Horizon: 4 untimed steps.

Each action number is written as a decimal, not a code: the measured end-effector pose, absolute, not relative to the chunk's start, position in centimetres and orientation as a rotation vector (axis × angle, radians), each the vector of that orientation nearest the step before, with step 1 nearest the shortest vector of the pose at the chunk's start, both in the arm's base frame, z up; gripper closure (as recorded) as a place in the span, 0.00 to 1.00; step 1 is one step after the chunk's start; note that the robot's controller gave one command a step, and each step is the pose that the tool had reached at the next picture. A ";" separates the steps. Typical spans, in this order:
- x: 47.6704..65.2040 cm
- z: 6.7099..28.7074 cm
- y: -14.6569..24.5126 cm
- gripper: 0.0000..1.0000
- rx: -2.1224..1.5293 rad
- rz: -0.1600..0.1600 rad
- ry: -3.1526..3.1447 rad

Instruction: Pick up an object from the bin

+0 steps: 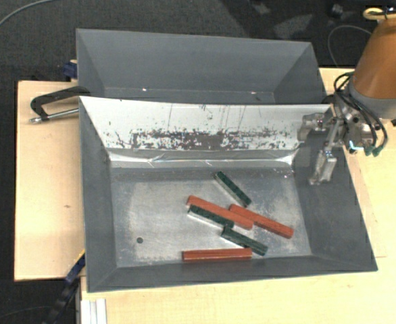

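My gripper [322, 162] hangs over the bin's right slope, near the upper right corner of the floor and above all the loose pieces. A dark green bar [232, 188] lies diagonally on the bin floor, down and to the left. Below that bar, a red bar [261, 222] points towards the right wall. Another red bar [218, 212] lies nearly parallel beside it at the middle of the floor.
More bars lie in the same loose cluster: a dark green one [244, 240] under the red ones, another dark green one [203, 214] at the left, and a red bar [216, 254] flat along the front wall. The orange-covered arm comes in from the upper right.
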<state>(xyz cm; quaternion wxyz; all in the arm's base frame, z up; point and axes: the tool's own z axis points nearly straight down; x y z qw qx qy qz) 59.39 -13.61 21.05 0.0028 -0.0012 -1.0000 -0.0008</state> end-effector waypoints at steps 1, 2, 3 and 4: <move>58.0 9.9 -10.0 0.00 -0.124 -0.006 -3.132; 54.9 7.2 -4.2 0.00 0.189 -0.004 -3.135; 49.6 7.1 -1.8 0.00 0.273 -0.002 -3.131; 50.0 7.3 -2.0 1.00 0.271 0.002 -3.141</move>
